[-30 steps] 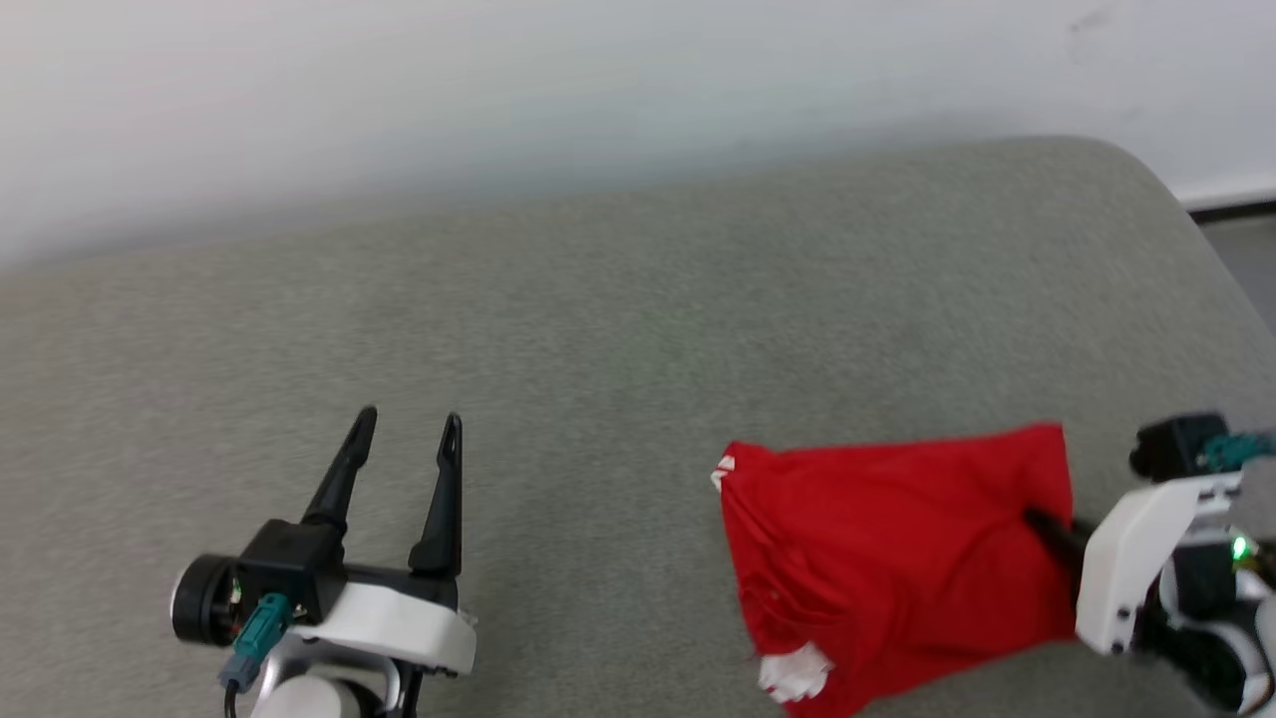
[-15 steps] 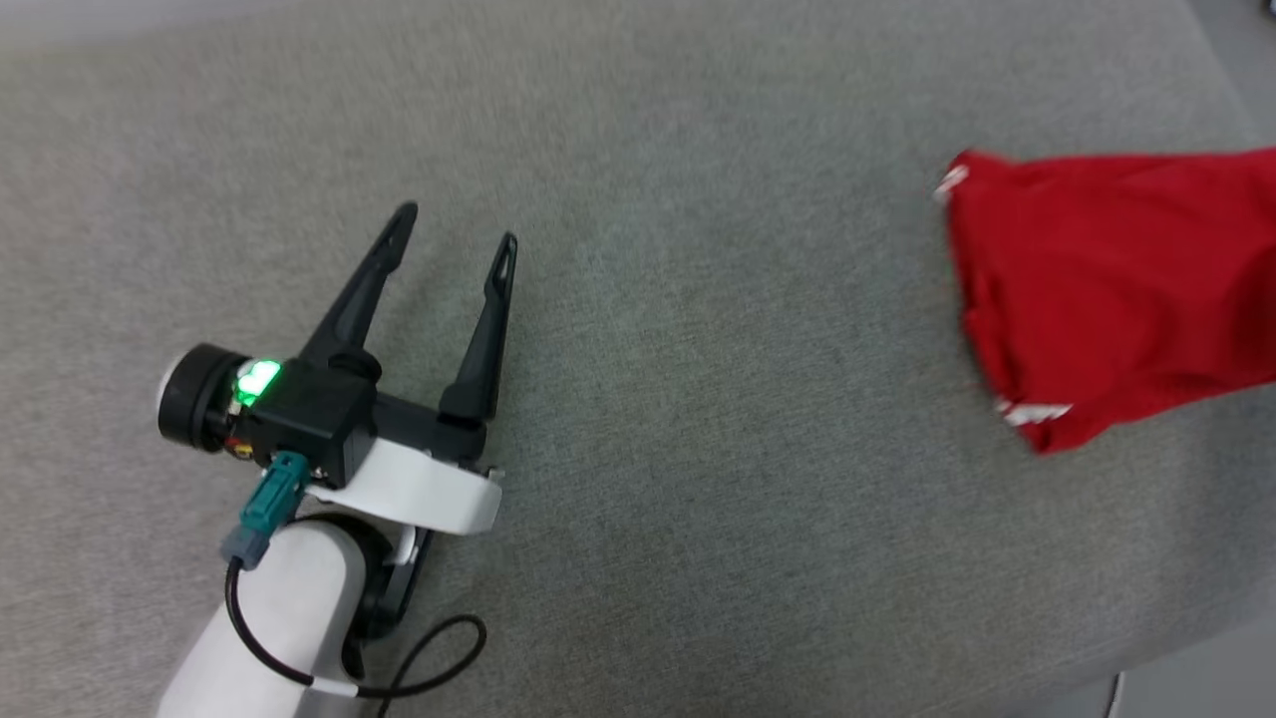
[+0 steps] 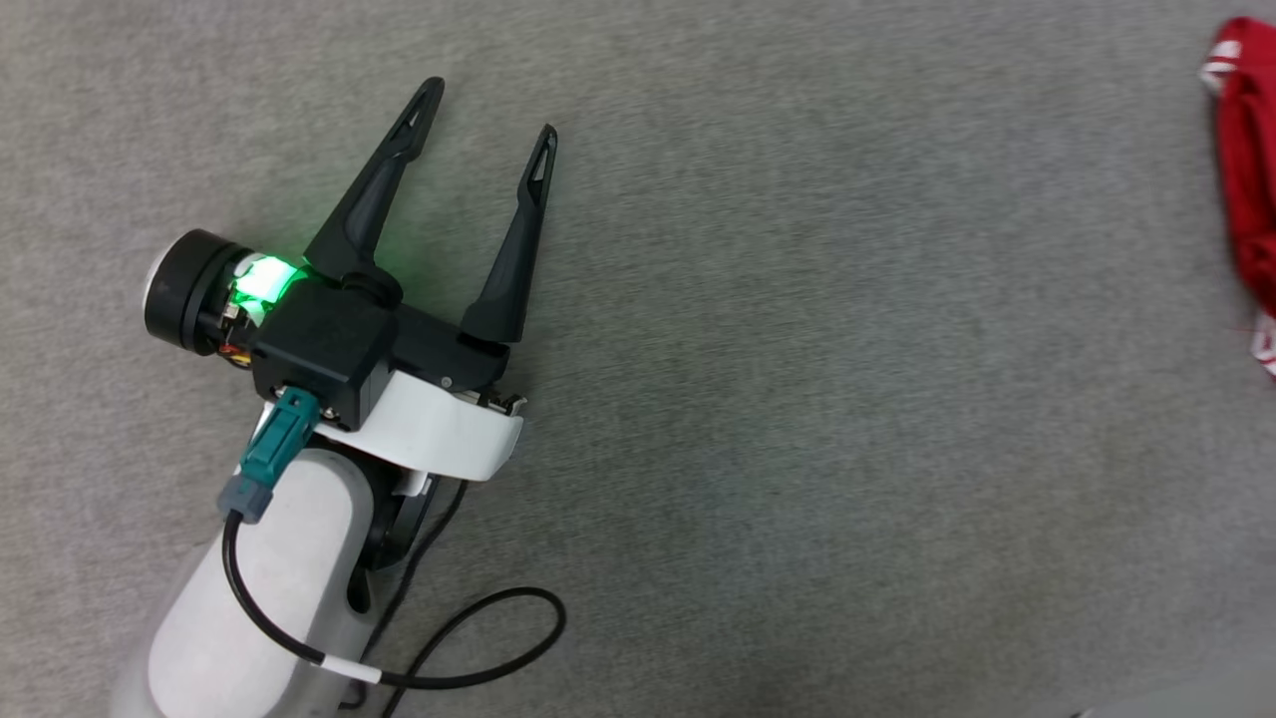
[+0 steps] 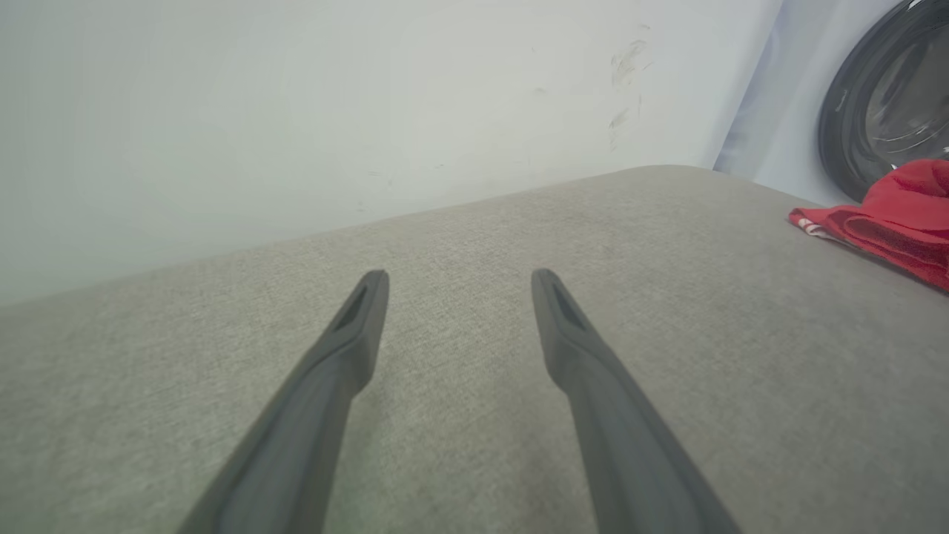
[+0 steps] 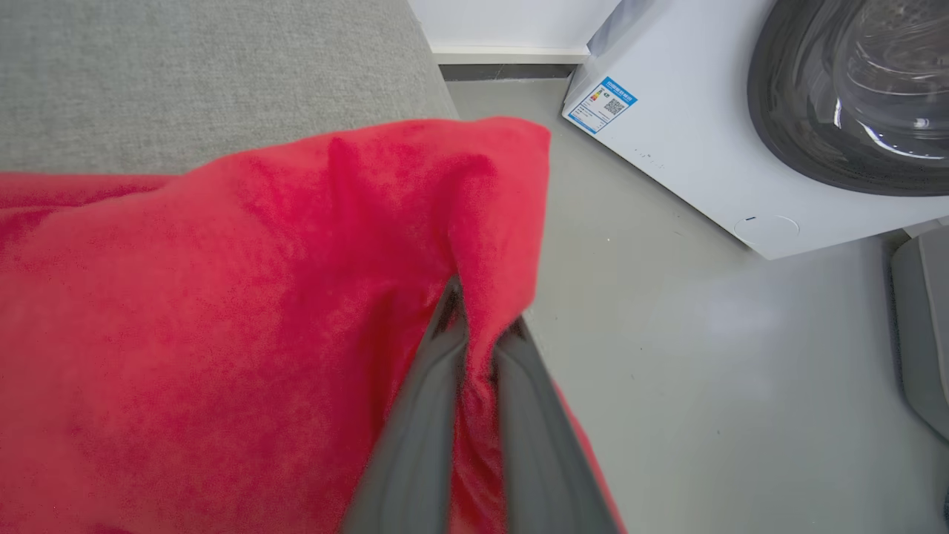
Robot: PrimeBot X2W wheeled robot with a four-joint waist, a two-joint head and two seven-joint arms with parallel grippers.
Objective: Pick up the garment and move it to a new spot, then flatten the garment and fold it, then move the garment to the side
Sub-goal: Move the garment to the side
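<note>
Right wrist view: right pincer [image 5: 482, 311] clamps a thin fold of garment [image 5: 222, 297] at the surface's [image 5: 185, 74] edge; a slip could drop it to the floor [image 5: 667, 334]. Left pincer [image 3: 488, 112] gapes, empty.

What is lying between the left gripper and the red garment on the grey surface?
Nothing lies there. Bare grey upholstery separates the left gripper from the garment, as the head view shows.
</note>
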